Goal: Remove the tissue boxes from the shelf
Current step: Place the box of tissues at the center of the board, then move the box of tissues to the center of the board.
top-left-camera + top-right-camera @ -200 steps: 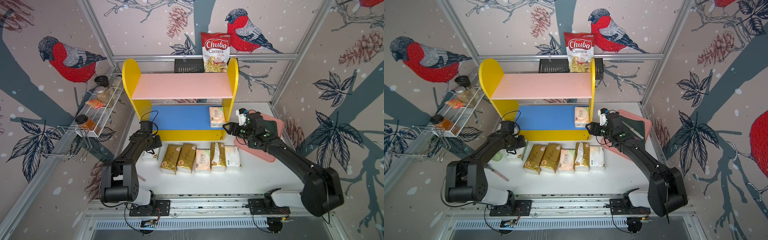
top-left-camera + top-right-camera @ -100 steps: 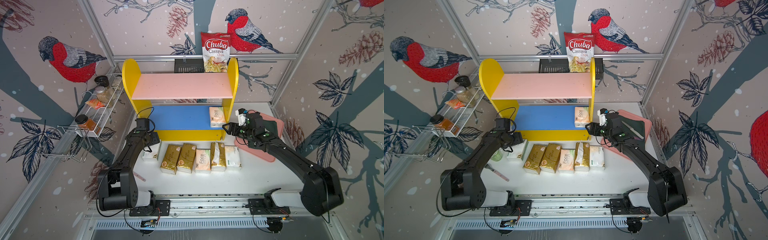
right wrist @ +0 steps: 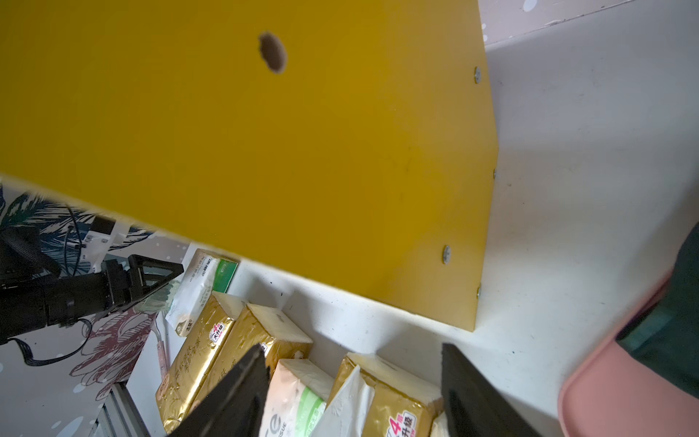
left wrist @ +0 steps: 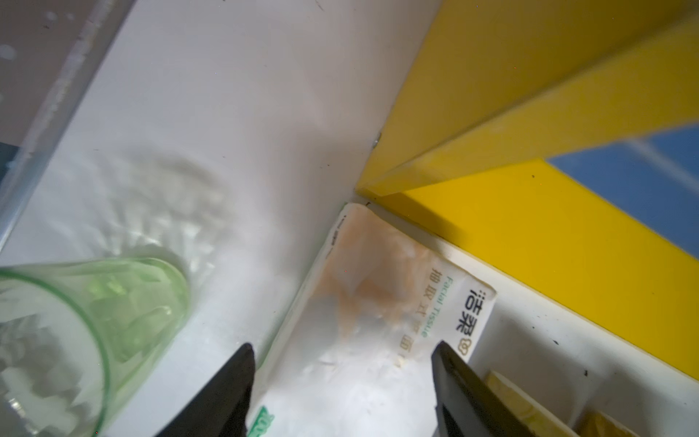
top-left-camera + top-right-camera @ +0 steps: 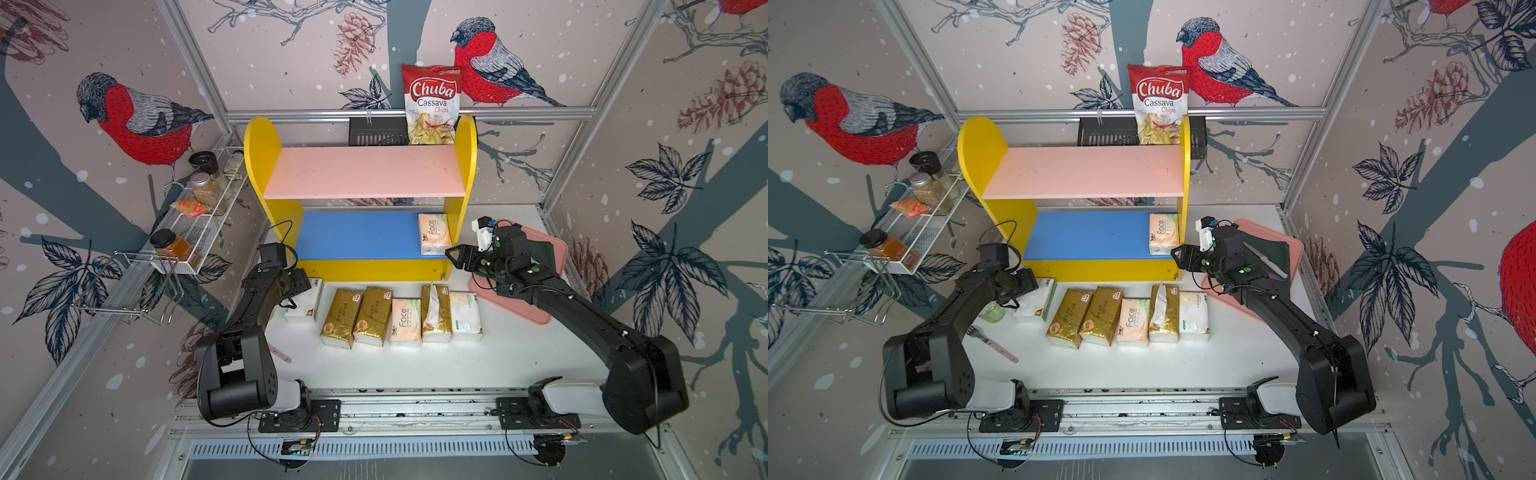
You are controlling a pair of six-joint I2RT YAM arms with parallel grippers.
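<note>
The left gripper [image 4: 342, 345] stood with its black jaws spread, one on each side of a soft white tissue pack [image 4: 363, 302] with green print. The pack lay flat on the white table [image 5: 415, 361], just in front of the left yellow side of the small two-tier shelf [image 5: 365, 172]. A second earlier those jaws had sat narrower on the same pack. They had since widened, so I judged the pack released and that delivery finished. A clear green glass tumbler [image 4: 87, 321] stood near the pack.

The right gripper [image 3: 353, 346] hung spread and empty too, unmoved over that second, just outside the shelf's right yellow panel.

Further out, a row of five packs [image 5: 405, 322] lay close together on the table before the shelf: two gold foil, one peach-and-white, a third gold with a tissue pulled up, and one white. The pink upper board was bare. Only one peach-and-white pack marked "Face" [image 5: 434, 233] remained, plump and uncrushed. It lay flat at the right end of the blue lower board [image 5: 357, 237], by the side panel. With six already out, it looked like the last to fetch, and the right gripper was the nearer one.
</note>
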